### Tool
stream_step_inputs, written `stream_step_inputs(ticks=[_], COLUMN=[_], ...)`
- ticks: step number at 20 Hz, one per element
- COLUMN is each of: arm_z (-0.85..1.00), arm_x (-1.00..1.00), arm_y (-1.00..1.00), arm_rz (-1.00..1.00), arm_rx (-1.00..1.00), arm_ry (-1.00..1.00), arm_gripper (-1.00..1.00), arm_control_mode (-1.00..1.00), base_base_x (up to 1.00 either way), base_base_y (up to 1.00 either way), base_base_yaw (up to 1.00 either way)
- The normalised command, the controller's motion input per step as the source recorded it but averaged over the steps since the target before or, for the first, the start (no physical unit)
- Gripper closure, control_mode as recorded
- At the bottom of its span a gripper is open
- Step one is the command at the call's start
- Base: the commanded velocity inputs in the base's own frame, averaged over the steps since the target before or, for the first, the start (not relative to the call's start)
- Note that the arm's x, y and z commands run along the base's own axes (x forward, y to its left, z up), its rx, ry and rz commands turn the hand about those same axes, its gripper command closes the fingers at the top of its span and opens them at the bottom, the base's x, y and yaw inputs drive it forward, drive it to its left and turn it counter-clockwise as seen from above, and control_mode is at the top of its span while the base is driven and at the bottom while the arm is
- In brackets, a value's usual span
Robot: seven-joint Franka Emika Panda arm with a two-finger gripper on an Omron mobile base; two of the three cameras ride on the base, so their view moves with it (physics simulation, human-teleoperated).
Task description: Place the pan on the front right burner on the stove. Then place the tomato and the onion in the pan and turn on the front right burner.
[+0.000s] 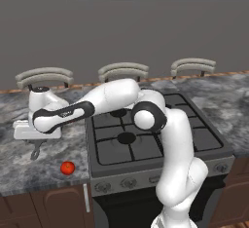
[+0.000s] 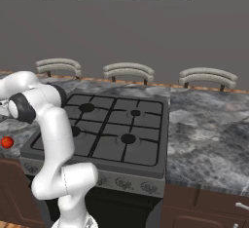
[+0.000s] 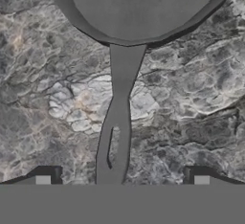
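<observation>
The dark grey pan lies on the marbled counter left of the stove, its handle running back toward me. My gripper hangs open just above the counter, and the handle's end lies below its two fingertips without touching either. In the left base view the hand covers most of the pan, leaving the handle end showing. The tomato sits near the counter's front edge, right of the handle; the tomato also shows from the right. The front right burner is bare. The onion is out of view.
A row of round knobs lines the stove's front panel. Three curved chair backs stand behind the counter's far edge. More marbled counter stretches right of the stove. My arm reaches over the stove's left half.
</observation>
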Motion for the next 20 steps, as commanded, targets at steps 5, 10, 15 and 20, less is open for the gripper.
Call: stream_step_inputs(ticks=[5, 10, 15, 20], arm_z=[-0.21, -0.20, -0.09, 0.00], arm_x=[0.09, 0.15, 0.09, 0.00], arm_y=[0.00, 0.01, 0.09, 0.34], arm_rz=[0.00, 0.00, 0.00, 0.00], arm_rx=[0.00, 0.00, 0.00, 0.00], arm_ry=[0.04, 0.04, 0.06, 0.03], arm_gripper=[-1.00, -1.00, -1.00, -1.00], arm_control_mode=[-1.00, -1.00, -1.00, -1.00], base_base_x=[0.00, 0.00, 0.00, 0.00], base_base_y=[0.00, 0.00, 0.00, 0.00], base_base_yaw=[0.00, 0.00, 0.00, 0.00])
